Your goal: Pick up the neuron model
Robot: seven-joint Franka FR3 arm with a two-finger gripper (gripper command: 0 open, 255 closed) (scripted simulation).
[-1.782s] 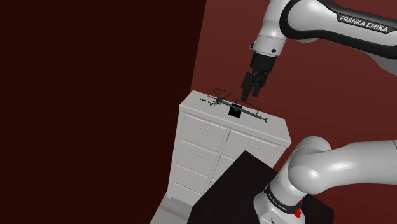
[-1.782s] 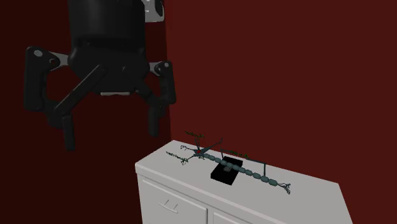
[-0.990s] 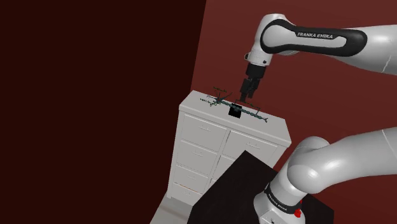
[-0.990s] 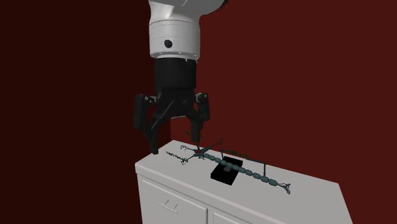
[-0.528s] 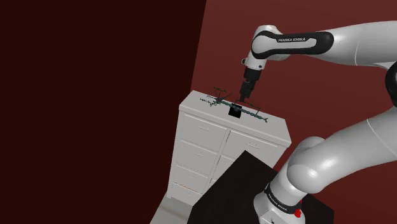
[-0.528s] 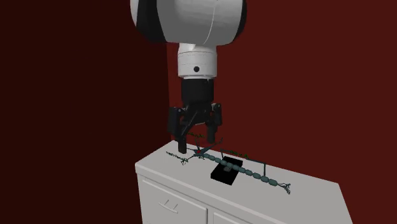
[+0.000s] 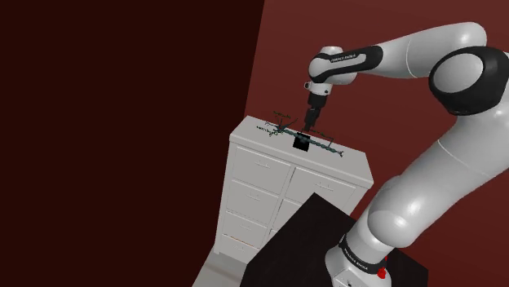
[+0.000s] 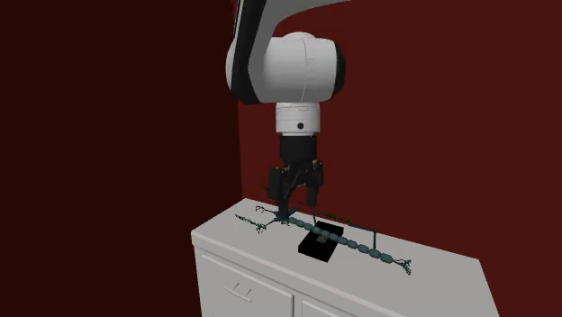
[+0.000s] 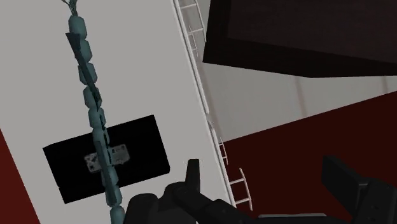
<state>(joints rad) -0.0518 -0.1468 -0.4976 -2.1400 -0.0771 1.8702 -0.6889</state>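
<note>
Hovering spread hand [image 8: 297,210] over neuron model [image 8: 347,240]

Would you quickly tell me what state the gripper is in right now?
All-black two-finger gripper: open, holding nothing; teal beaded neuron model lies ungrasped on white cabinet.

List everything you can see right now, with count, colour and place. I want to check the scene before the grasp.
neuron model: one, a teal beaded strand with thin dark branches, lying across the cabinet top
base: one, black, flat block under the strand's middle, on the cabinet top
cabinet: one, white, with drawer fronts, standing against the wall
wall: dark red, behind the cabinet
stand: one, black box, at the shoulder view's lower right, beside the cabinet
arm: one, white with dark joints, arching from the stand over the cabinet
gripper: one, black, fingers apart, pointing down close over the model's branched end
</note>
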